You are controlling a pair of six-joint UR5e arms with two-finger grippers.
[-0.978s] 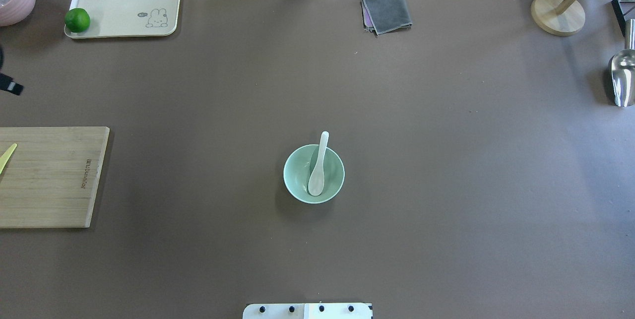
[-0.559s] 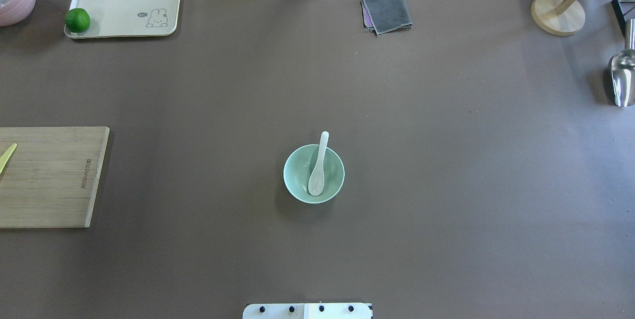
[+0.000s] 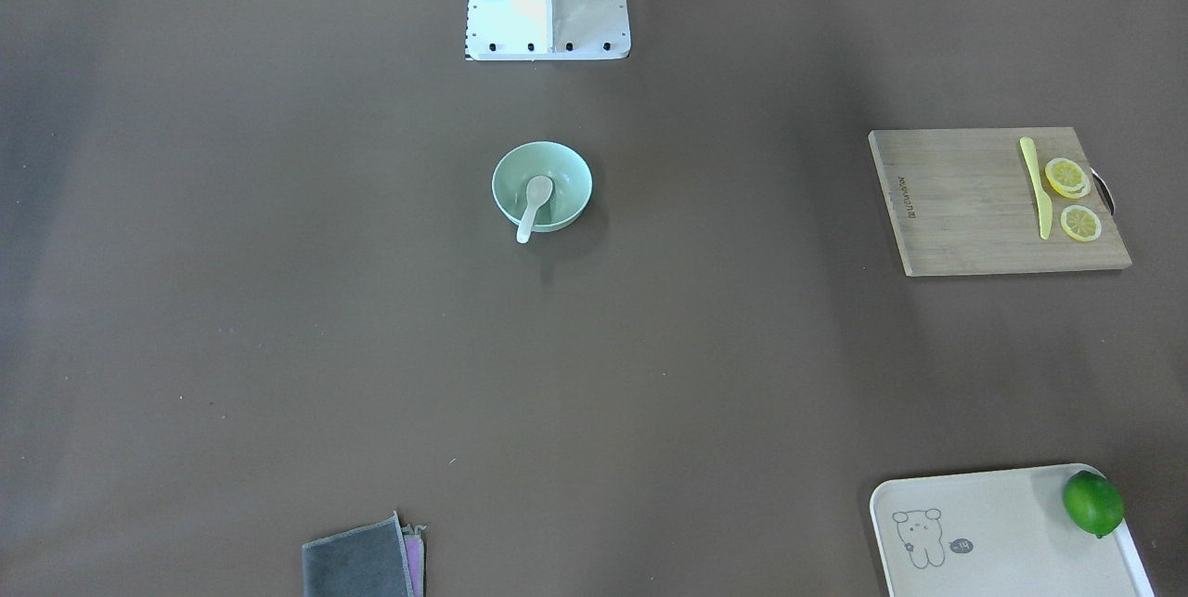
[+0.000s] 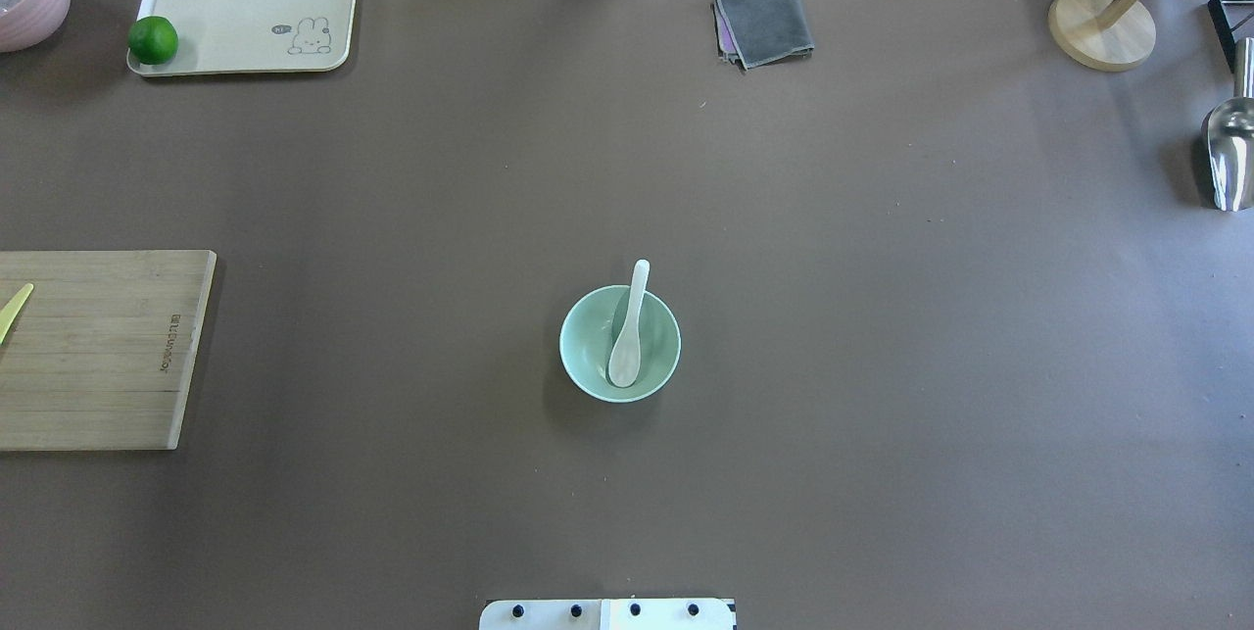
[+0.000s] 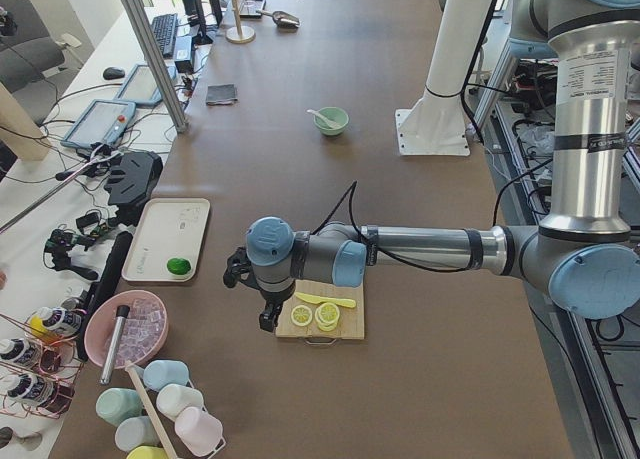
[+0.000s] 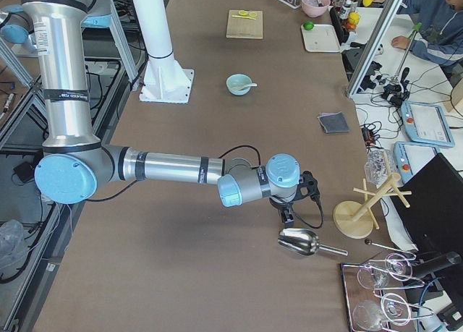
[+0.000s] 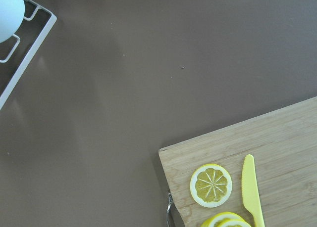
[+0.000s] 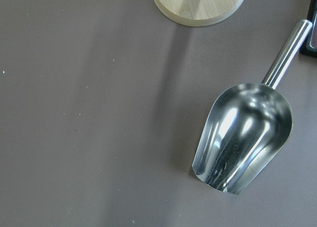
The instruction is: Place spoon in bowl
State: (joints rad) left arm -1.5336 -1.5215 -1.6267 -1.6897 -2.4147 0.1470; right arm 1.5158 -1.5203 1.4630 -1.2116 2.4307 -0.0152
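The white spoon [image 4: 627, 336] lies in the mint-green bowl [image 4: 578, 361] at the table's middle, scoop down inside and handle resting on the far rim, poking out. It also shows in the front-facing view, spoon [image 3: 535, 200] in bowl [image 3: 568, 172]. Both arms are far from the bowl. My left gripper [image 5: 267, 316] hangs by the cutting board at the table's left end; my right gripper [image 6: 287, 215] hangs by the metal scoop at the right end. Both show only in the side views, so I cannot tell whether they are open or shut.
A wooden cutting board [image 4: 98, 346] with a yellow knife [image 3: 1036, 184] and lemon slices [image 3: 1065, 176] lies left. A cream tray [image 4: 255, 8] holds a lime [image 4: 153, 39]. A grey cloth [image 4: 764, 23], a wooden stand [image 4: 1100, 25] and a metal scoop [image 4: 1229, 155] lie far and right.
A dark part of my left arm that showed at the overhead view's left edge one second ago has moved out of that view. Spoon and bowl have not moved.
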